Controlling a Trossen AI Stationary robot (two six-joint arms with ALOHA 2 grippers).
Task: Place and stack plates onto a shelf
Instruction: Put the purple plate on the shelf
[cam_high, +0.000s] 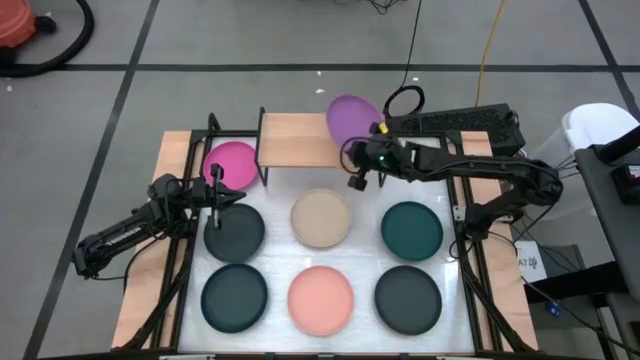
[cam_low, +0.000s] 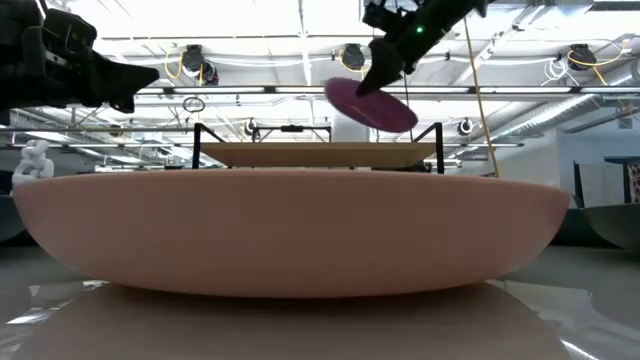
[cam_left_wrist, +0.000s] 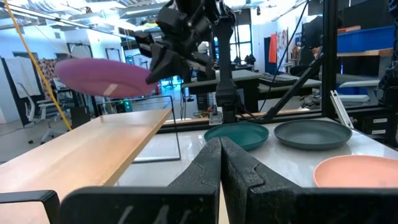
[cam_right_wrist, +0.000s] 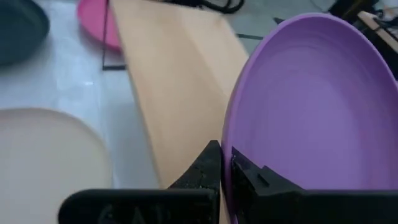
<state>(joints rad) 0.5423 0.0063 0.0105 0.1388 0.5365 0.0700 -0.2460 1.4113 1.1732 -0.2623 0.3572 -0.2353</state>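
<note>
My right gripper (cam_high: 369, 137) is shut on a purple plate (cam_high: 349, 117) and holds it in the air over the far right end of the shelf (cam_high: 296, 140), a light-wood board on black legs. The low view shows the purple plate (cam_low: 372, 105) tilted above the shelf (cam_low: 320, 154). A magenta plate (cam_high: 232, 162) lies flat by the shelf's left end. On the white tabletop lie a beige plate (cam_high: 321, 218), a teal plate (cam_high: 411, 229), a salmon plate (cam_high: 321, 299) and three dark plates (cam_high: 234, 230). My left gripper (cam_high: 226, 196) waits shut at the left. My right gripper pinches the purple plate's rim (cam_right_wrist: 231, 142) between its two fingers, on the plate's near right side. The fingers come from the table's near right, slanting down. The plate is lifted clear of the shelf and sits tilted, reaching away beyond the fingertips.
The shelf's board (cam_right_wrist: 180, 81) is bare wood under the held plate. A black frame (cam_high: 212, 125) stands at the shelf's left end. Cables (cam_high: 405, 100) and a dark keyboard-like box (cam_high: 455, 122) lie behind the shelf at the far right.
</note>
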